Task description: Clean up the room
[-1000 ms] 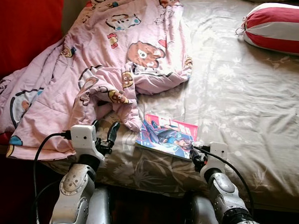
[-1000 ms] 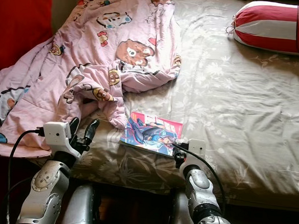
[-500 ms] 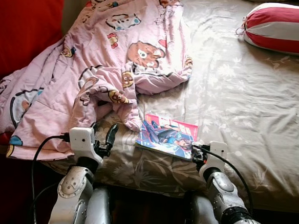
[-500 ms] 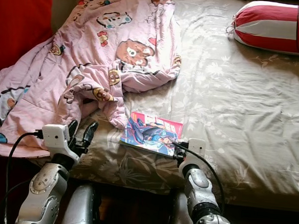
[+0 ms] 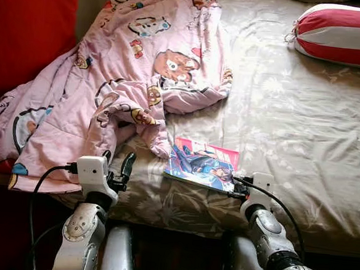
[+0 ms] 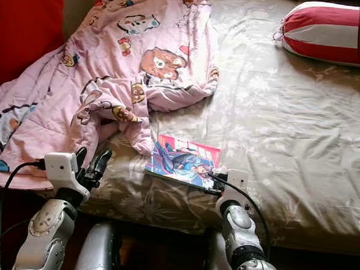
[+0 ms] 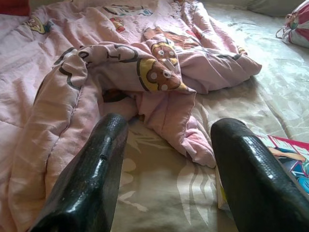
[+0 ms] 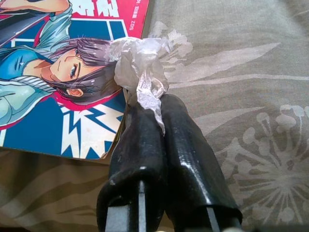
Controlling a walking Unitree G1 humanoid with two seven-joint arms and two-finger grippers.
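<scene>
Crumpled, translucent white plastic wrapper (image 8: 140, 65) sits pinched between the tips of the right claw (image 8: 153, 108), whose two black fingers are pressed together on a twisted tail of it. The scrap bunches just past the fingertips and lies over the near corner of the glossy comic magazine with a red and blue cover (image 5: 201, 164), which rests flat on the grey-beige leaf-print bed sheet (image 5: 304, 131) to the left of that claw.

To do this pick-up well, my judgement is that the claw should lift straight up off the cover, so the wrapper comes away without dragging the magazine. The pinch is on a thin twist, so a slow rise looks safer than a jerk. A bin is needed next, and none is in sight.

The left claw (image 5: 117, 166) hovers at the bed's edge with its fingers spread wide and nothing between them. The rumpled pink cartoon-print quilt (image 5: 122, 75) lies just beyond it, a fold of it almost reaching the magazine.

Whether the wrapper touches the cover or hangs just above it cannot be told. In the head views the scrap is too small to make out. The red-and-white striped bolster pillow (image 5: 341, 34), far beyond the right claw, is cut off at the frame edge.
</scene>
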